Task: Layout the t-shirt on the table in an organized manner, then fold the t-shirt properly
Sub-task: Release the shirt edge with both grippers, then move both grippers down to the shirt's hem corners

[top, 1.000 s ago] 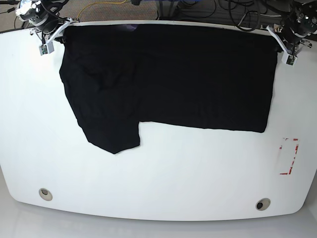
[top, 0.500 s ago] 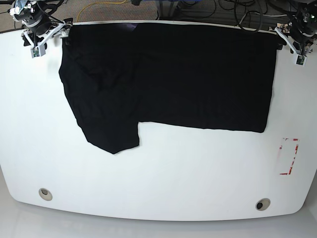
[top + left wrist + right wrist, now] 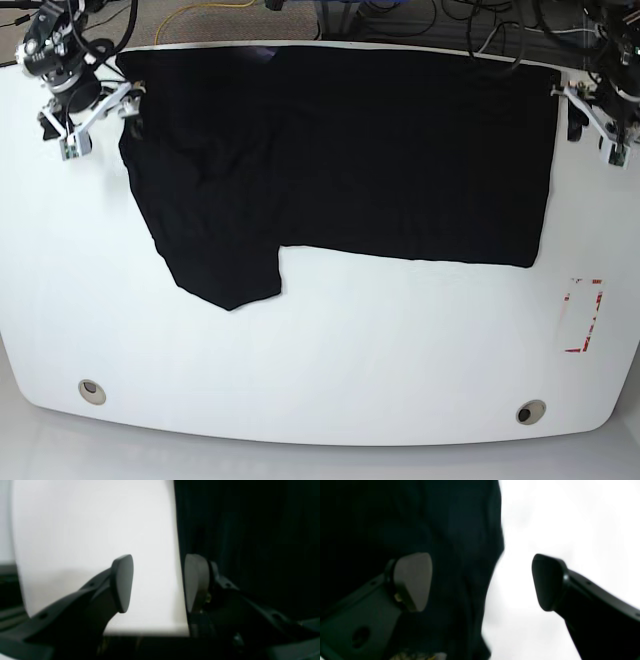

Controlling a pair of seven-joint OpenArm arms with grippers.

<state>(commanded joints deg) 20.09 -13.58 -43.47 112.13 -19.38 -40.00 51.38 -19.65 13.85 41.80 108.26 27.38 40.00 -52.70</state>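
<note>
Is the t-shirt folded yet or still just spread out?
Partly folded: the t-shirt lies flat as a wide band, one sleeve sticking out toward the near edge.

The base view was evenly bright and sharp, its tabletop (image 3: 330,350) edges bowed by the lens. Both wrist views were soft and blurred, the white surface blown out, the t-shirt (image 3: 250,530) a featureless black
</note>
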